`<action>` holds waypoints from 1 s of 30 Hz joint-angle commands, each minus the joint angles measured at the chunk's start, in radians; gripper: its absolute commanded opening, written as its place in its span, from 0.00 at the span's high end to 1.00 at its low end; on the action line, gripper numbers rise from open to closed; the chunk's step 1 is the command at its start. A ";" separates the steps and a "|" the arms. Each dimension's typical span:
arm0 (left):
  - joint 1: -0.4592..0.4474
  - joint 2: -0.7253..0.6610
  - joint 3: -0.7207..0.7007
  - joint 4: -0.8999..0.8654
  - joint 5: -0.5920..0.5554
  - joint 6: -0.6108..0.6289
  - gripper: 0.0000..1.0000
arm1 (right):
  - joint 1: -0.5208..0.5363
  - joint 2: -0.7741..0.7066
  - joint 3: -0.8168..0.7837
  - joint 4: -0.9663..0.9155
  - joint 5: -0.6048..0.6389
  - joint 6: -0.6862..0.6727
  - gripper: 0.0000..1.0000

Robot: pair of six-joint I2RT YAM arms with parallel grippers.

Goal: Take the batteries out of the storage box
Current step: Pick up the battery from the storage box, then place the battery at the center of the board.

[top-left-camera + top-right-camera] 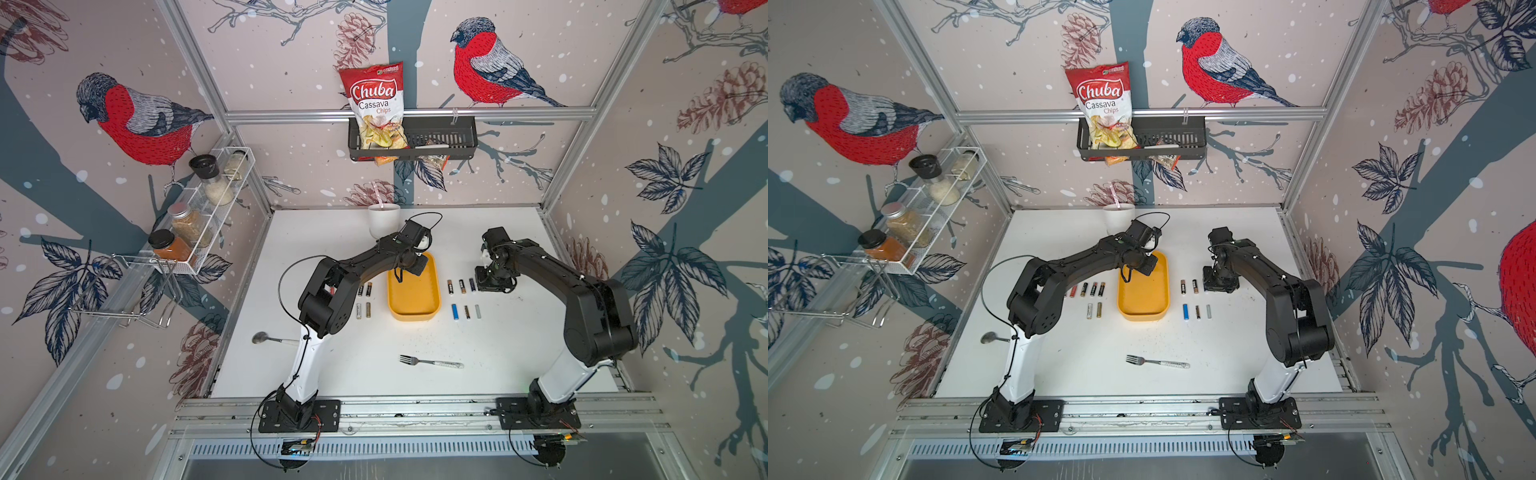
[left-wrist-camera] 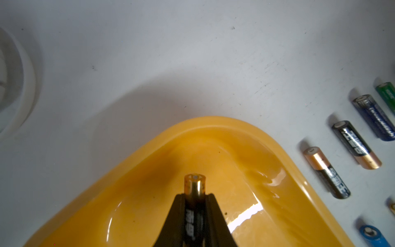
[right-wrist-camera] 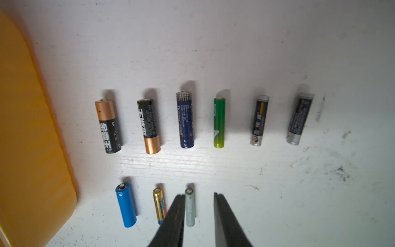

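The yellow storage box (image 1: 413,301) (image 1: 1142,301) lies mid-table. My left gripper (image 1: 417,266) (image 2: 195,194) hangs over the box's far end (image 2: 213,122), shut on a black battery with a gold tip (image 2: 194,184). Several batteries lie in rows on the table, left of the box (image 1: 365,289) (image 1: 1088,289) and right of it (image 1: 461,286) (image 3: 185,122). Beside the right-hand rows, my right gripper (image 1: 490,284) (image 3: 199,194) hovers with its jaws apart and holds nothing. A grey battery (image 3: 189,207) lies on the table below it, close to one finger (image 3: 177,213).
A white cup (image 1: 383,219) stands behind the box. A fork (image 1: 430,362) lies near the front of the table and a spoon (image 1: 266,338) at the left. A spice rack (image 1: 208,208) hangs on the left wall and a black basket with a chips bag (image 1: 376,108) on the back rail.
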 commanded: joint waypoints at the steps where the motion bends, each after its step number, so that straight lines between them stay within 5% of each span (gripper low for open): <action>1: -0.002 -0.036 -0.022 -0.005 0.003 -0.051 0.88 | 0.004 -0.009 -0.003 0.012 -0.016 -0.005 0.70; 30: 0.027 -0.461 -0.408 -0.061 -0.128 -0.299 0.88 | 0.034 0.029 0.041 0.044 -0.054 -0.029 0.70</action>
